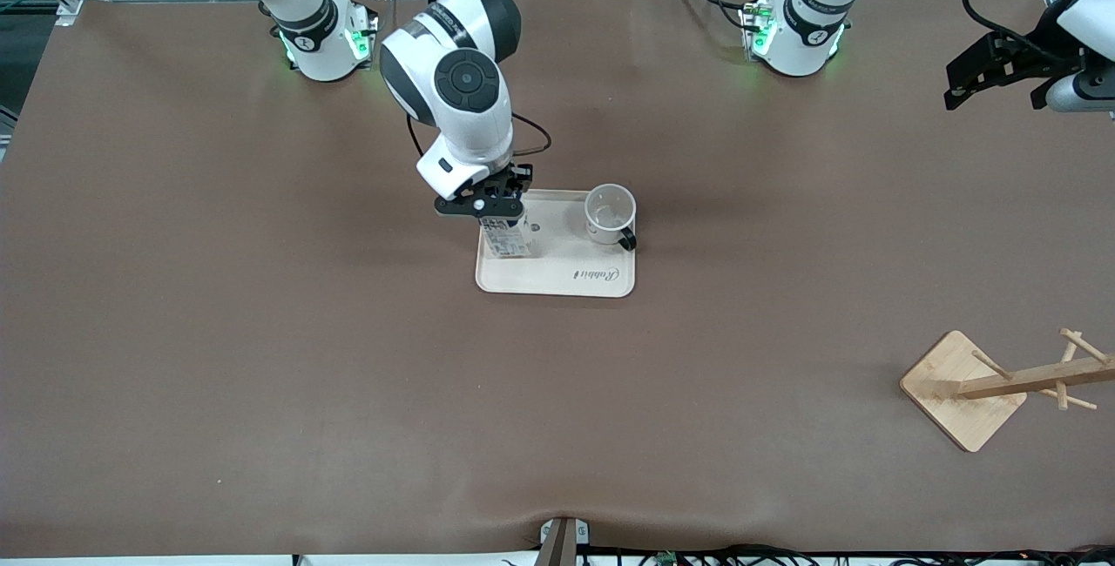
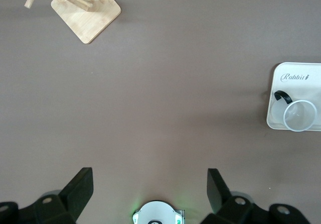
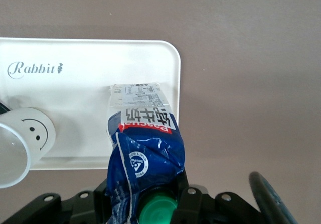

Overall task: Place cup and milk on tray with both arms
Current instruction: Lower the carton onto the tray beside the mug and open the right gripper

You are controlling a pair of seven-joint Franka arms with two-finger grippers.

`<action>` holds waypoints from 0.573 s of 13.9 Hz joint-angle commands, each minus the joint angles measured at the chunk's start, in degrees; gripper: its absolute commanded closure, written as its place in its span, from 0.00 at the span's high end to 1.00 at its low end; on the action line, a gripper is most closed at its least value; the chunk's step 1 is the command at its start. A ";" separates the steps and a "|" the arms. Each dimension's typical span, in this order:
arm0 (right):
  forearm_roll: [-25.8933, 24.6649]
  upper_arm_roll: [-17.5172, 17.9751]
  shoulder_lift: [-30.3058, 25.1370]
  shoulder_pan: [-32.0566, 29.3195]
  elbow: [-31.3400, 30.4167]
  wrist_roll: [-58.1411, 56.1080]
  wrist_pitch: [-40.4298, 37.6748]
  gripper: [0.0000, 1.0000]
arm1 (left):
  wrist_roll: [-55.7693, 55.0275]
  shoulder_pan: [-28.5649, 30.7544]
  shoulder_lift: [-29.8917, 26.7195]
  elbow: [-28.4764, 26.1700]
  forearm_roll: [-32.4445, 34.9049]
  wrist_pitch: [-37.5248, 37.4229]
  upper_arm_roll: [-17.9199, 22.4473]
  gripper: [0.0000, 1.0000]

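Note:
The cream tray (image 1: pixel 566 274) lies mid-table. The white cup (image 1: pixel 610 213) stands upright on the tray's corner toward the left arm's end, smiley face showing (image 3: pixel 20 143). My right gripper (image 1: pixel 488 205) is shut on the milk (image 1: pixel 507 239) at its crumpled blue top, beside the green cap (image 3: pixel 158 209). The carton's white base is down at the tray (image 3: pixel 90 68), at the end toward the right arm. My left gripper (image 1: pixel 993 98) hangs open and empty high over the table's left-arm end, its fingers (image 2: pixel 80 189) wide apart. From there the tray (image 2: pixel 311 88) and cup (image 2: pixel 300 116) show far off.
A wooden stand with a square base (image 1: pixel 962 387) and pegs stands upright near the table's left-arm end, nearer the front camera; it also shows in the left wrist view (image 2: pixel 86 10). The brown table (image 1: pixel 261 331) spreads around the tray.

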 commanded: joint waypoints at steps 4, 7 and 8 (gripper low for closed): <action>-0.80 -0.66 1.40 2.28 0.59 0.91 0.52 0.68 | 0.83 -0.30 -2.63 -2.52 -0.78 2.59 1.03 1.00; -0.98 -0.66 1.67 2.54 0.59 0.91 0.52 1.00 | 1.01 0.05 -2.46 -2.52 -0.96 2.69 0.77 1.00; -0.98 -0.66 1.67 2.54 0.67 0.91 0.52 1.00 | 1.09 0.05 -2.46 -2.44 -0.96 2.60 0.77 1.00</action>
